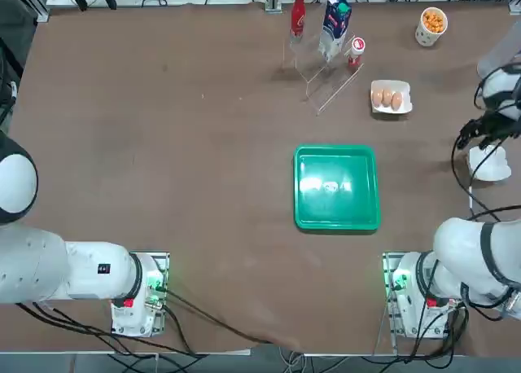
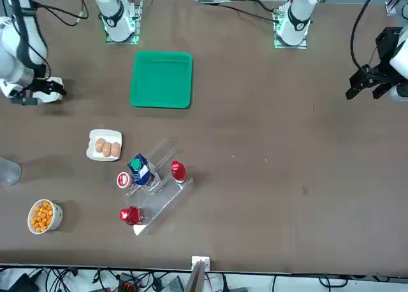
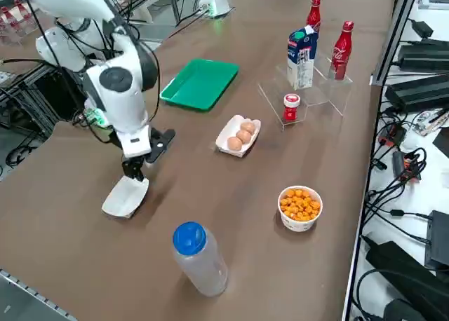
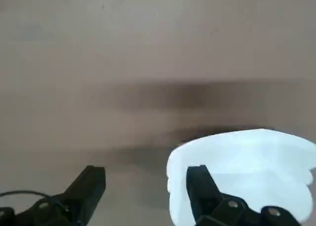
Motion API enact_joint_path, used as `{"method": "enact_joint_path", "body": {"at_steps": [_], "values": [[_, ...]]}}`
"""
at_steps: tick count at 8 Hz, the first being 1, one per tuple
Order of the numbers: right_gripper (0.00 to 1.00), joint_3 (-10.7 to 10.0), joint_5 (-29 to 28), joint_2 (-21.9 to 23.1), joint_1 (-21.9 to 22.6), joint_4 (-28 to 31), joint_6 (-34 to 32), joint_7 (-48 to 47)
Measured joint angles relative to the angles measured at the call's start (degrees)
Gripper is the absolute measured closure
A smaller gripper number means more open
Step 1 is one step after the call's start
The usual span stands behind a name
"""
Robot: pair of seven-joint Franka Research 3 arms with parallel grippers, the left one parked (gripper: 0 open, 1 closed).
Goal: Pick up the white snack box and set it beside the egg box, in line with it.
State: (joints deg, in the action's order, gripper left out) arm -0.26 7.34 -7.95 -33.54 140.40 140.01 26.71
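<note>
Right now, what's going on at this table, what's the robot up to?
The right arm is working at its own right edge of the table. Its right gripper is open just above the white snack box, with one finger over the box and the other beside it; nothing is gripped yet. The egg box sits farther along the table, between the green tray and the cup of orange snacks. The snack box has not been moved next to it.

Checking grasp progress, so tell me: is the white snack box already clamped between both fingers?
No. In the wrist view the right gripper is open, with one finger over the white snack box and the other beside it.
</note>
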Motion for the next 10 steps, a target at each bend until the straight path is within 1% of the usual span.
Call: {"method": "enact_joint_path", "body": {"at_steps": [2, 4, 6, 7, 9, 10], "values": [[0.0, 0.0, 0.0, -0.6, -2.9, 0.3, 0.9, 2.8], [0.0, 0.0, 0.0, -0.8, -3.7, 2.0, 3.7, 3.1], [0.08, 0.0, 0.0, -2.3, -3.8, 2.8, 6.3, 3.1], [0.16, 0.1, 0.0, -2.8, -3.8, 2.8, 6.8, 3.1], [0.56, 0.1, 0.0, -3.0, -3.8, 2.8, 7.1, 3.1], [0.75, 0.1, 0.0, -3.0, -3.8, 2.8, 7.1, 3.1]]}}
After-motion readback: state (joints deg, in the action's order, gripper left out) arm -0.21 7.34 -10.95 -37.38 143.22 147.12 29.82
